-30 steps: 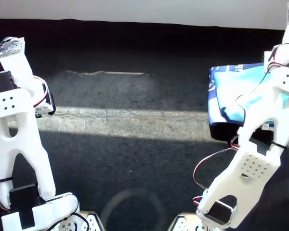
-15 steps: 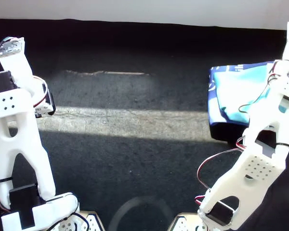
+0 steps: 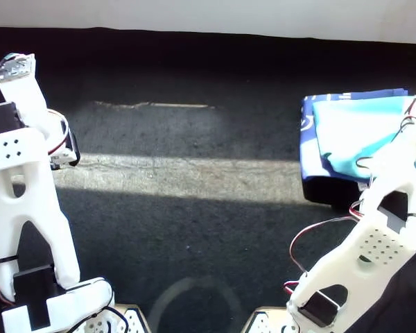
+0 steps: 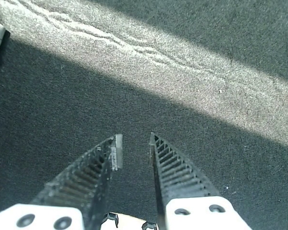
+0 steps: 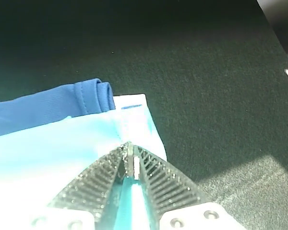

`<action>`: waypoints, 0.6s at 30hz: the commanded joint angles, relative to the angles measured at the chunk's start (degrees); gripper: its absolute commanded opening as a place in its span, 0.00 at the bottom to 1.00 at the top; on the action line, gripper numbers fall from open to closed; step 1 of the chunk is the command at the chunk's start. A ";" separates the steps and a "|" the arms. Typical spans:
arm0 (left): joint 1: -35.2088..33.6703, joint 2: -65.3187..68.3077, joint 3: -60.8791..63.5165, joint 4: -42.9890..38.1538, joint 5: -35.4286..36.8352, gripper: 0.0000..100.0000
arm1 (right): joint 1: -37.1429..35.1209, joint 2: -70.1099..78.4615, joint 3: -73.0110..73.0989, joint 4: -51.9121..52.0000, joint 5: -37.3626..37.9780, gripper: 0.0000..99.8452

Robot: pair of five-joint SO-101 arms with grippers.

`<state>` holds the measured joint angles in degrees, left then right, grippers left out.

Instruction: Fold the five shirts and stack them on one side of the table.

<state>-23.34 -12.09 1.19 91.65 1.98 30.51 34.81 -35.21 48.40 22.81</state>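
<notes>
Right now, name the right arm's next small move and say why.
Probably open the right gripper and lift clear: its jaws are shut on the light blue shirt, which already lies flat atop the dark blue shirt.

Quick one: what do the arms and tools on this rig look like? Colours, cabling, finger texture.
The left arm and right arm are white plastic links with grids of small holes, black servos and loose red, black and white wires. The left tool and right tool each have two black tapered fingers with ribbed faces, on white mounts with screw holes.
</notes>
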 commanded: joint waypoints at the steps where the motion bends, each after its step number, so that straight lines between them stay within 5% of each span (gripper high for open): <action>1: -2.77 -2.68 -2.86 -0.09 0.00 0.11 | 1.71 -2.15 -3.82 0.75 -0.53 0.02; 8: -19.91 -1.98 -5.93 -2.11 -11.34 0.21 | 1.80 -5.49 -15.52 15.43 -8.97 0.14; 18: -40.92 9.19 -6.37 -16.35 -19.69 0.24 | -2.59 -5.93 -28.79 33.10 -9.05 0.14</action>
<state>-60.97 -6.99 -3.12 79.16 -16.13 29.63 34.20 -58.68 77.76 14.20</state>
